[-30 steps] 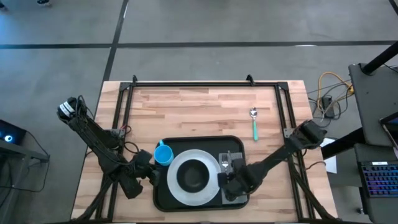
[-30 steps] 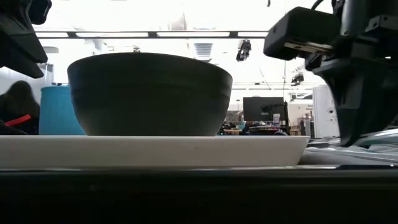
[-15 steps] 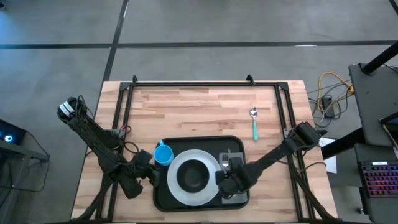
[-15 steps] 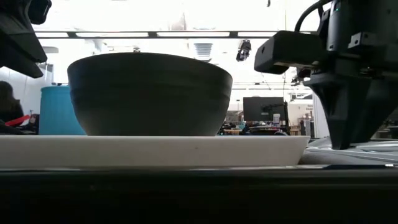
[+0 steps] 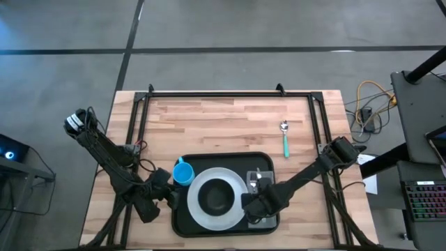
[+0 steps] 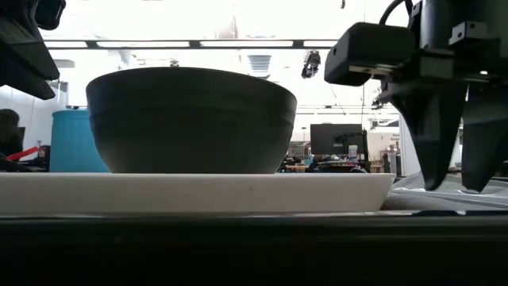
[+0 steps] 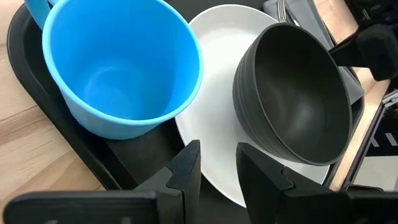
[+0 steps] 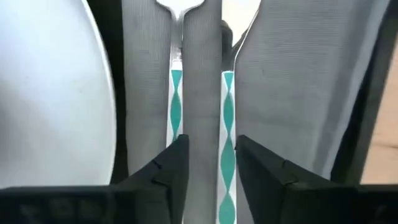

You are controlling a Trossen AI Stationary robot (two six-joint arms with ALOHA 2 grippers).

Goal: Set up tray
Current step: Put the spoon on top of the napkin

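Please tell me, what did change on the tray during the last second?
The right hand shifted slightly toward the plate over the napkin, and its fingers, together before, now stand apart over two teal-handled utensils. Left hand, cup, bowl and spoon on the table stayed.

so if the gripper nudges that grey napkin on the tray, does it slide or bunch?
Likely bunches: the grey napkin looks like thin ribbed cloth, so probably floppy. Two teal-handled utensils lie on it and may pin it or ride along. The tray rim probably stops any slide.
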